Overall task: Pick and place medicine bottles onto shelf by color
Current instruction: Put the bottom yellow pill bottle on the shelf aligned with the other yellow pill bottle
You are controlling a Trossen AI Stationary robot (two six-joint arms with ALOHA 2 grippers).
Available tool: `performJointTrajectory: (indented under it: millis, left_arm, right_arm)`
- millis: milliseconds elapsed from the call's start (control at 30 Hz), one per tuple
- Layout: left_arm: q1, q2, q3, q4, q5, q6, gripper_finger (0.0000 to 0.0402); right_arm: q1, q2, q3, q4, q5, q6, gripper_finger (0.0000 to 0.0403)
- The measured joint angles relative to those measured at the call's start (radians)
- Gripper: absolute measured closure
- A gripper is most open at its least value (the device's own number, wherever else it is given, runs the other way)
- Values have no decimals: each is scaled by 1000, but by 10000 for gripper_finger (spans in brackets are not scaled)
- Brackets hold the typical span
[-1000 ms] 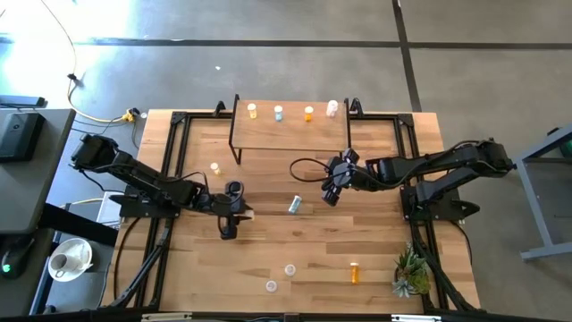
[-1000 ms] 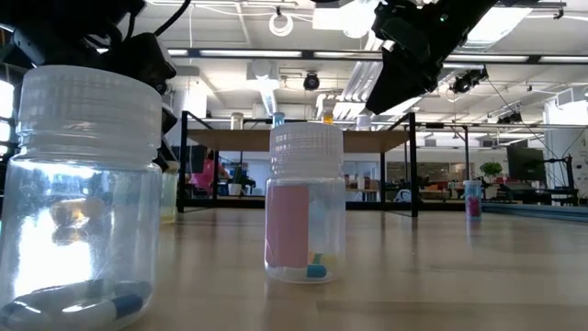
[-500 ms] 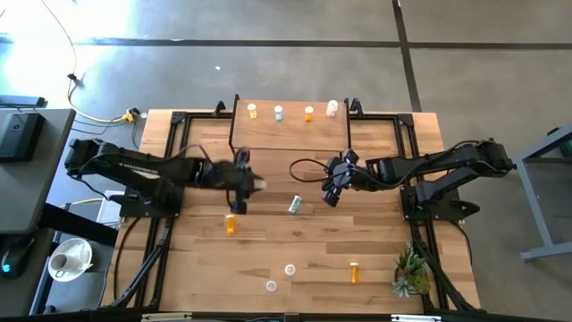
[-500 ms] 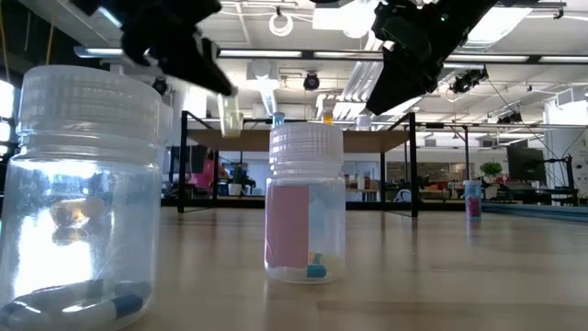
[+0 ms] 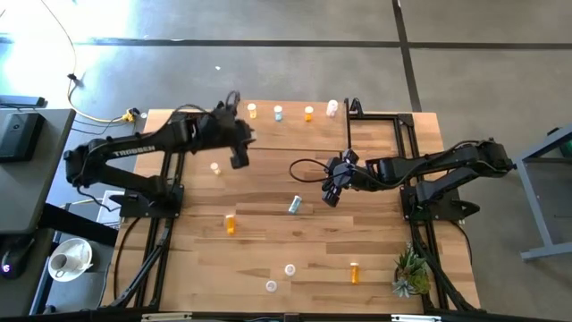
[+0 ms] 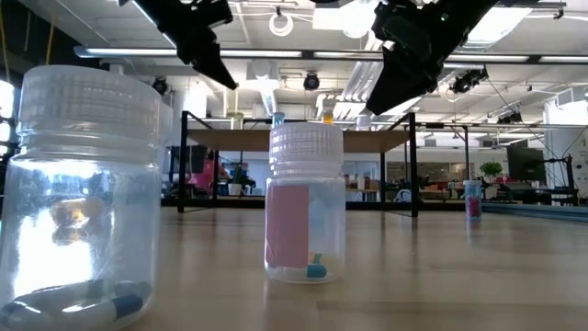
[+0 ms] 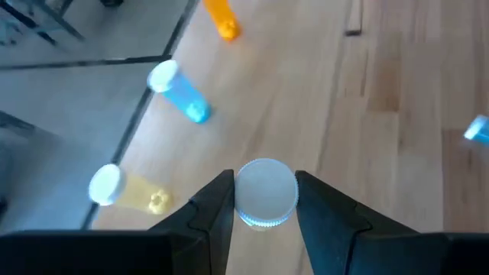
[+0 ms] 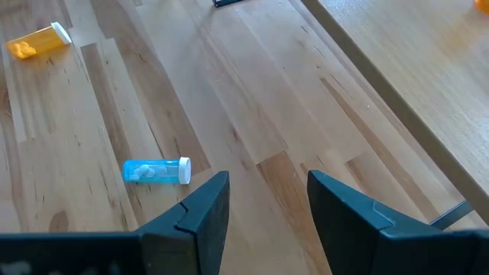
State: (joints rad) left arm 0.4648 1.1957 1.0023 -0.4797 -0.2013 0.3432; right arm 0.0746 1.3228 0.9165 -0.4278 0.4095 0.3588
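The shelf stands at the table's far side. A yellow, a blue, an orange and a white medicine bottle stand along its far edge. My left gripper hangs over the shelf's left near corner, shut on a white-capped bottle whose body is hidden behind the cap. My right gripper hangs open over the table's middle, above and to the right of a blue bottle that lies on its side. My left gripper pinches the bottle between its two fingers, at the cap end's sides. The white cap faces the wrist camera. The fingers slant down toward the shelf, and the bottle is lifted clear, above the shelf board.
On the table there are a pale yellow bottle, an orange one, another orange one and two near the front edge. A small plant stands at the near right corner. Black frame rails run along both sides.
My left gripper has risen from the table's left middle and swung toward the far edge, up to the shelf's left end, carrying the bottle lifted clear. The orange bottle it hid now shows lying on the table. My right arm has kept still.
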Motion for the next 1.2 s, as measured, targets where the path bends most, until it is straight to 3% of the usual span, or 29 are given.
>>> performJointTrajectory:
  millis: [233, 367, 533, 1200]
  left_arm:
    - [173, 1, 32, 0, 156, -100, 282]
    - [216, 1, 77, -7, 210, -131, 282]
    - [251, 14, 75, -17, 350, -158, 282]
    - [295, 138, 74, -39, 321, -148, 282]
  right_arm:
    - [0, 0, 0, 3, 0, 0, 235]
    - [0, 0, 0, 14, 0, 0, 235]
    - [0, 0, 0, 22, 0, 0, 235]
    - [0, 0, 0, 22, -1, 0, 235]
